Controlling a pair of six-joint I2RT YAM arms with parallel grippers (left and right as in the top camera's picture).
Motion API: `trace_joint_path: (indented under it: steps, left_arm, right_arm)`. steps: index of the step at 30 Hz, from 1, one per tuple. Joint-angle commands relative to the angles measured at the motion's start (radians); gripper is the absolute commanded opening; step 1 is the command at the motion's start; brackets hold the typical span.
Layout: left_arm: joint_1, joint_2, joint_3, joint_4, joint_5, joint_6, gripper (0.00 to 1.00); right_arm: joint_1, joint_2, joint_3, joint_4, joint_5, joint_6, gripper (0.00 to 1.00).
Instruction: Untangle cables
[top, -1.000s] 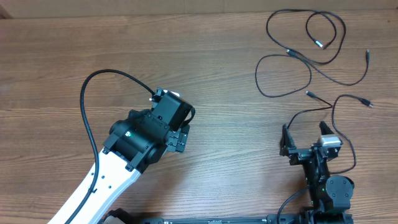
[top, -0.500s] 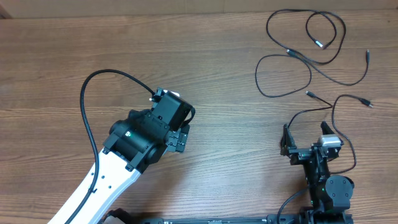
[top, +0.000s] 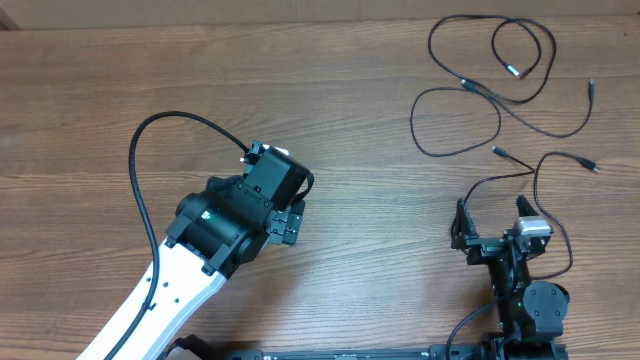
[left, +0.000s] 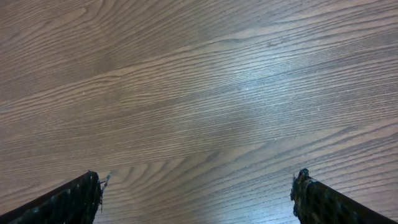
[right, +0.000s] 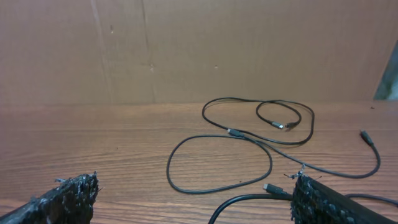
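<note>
Several thin black cables (top: 480, 17) lie in loose overlapping loops at the table's far right. One loop (top: 415, 122) spreads out below them. Another strand (top: 540, 170) curls down around my right gripper (top: 492, 222), which stands open just in front of the cables. In the right wrist view, a loop (right: 271, 165) lies ahead between the fingers, and a plug end (right: 270, 187) rests next to the right fingertip. That gripper (right: 196, 186) holds nothing. My left gripper (top: 288, 218) hovers open over bare wood at centre-left, far from the cables. Only wood grain lies between its fingers (left: 198, 180).
The wooden table (top: 360, 120) runs back to a brown cardboard wall (right: 186, 43). The left arm's thick black wire (top: 140, 150) arcs over the table at the left.
</note>
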Motion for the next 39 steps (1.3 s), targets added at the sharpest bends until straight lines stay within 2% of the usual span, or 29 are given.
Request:
trace_joint_path:
  steps: [1,9,39]
  left_arm:
    - [0.004,0.003,0.016,0.0,-0.013,0.019,1.0]
    - [0.004,0.003,0.016,0.0,-0.013,0.019,1.0]
    - [0.004,0.003,0.016,0.0,-0.013,0.019,1.0]
  right_arm:
    - [-0.003,-0.01,-0.01,0.002,0.013,0.017,1.0]
    - [-0.003,-0.01,-0.01,0.002,0.003,-0.063,1.0]
    - [-0.003,-0.01,-0.01,0.002,0.003,-0.051,1.0]
